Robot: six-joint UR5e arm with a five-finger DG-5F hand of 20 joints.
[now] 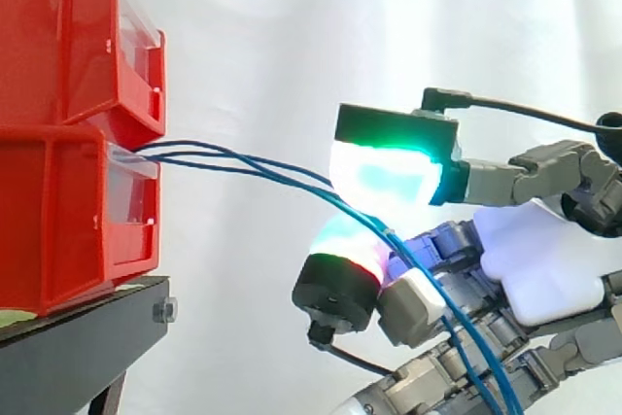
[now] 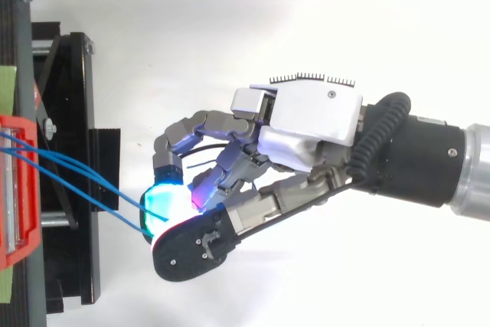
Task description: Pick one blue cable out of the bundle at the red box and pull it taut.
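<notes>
The red bins (image 1: pixel 68 211) are moulded plastic with a light sheen, each fronted by a clear, glossy plastic panel (image 1: pixel 132 196). They sit on a black stand (image 1: pixel 78 357) of matt painted metal, with a bare grey metal nut (image 1: pixel 163 311) at its corner. The curtain (image 1: pixel 272 46) behind is white cloth, soft and matt. The blue cables (image 1: pixel 243 160) have a smooth, slightly shiny plastic sheath. The hand (image 2: pixel 306 124) has a smooth white-and-silver shell over grey, satin, metal-looking links. Its fingertips (image 1: pixel 384 180) are milky, translucent pads backed by matt black plastic caps.
</notes>
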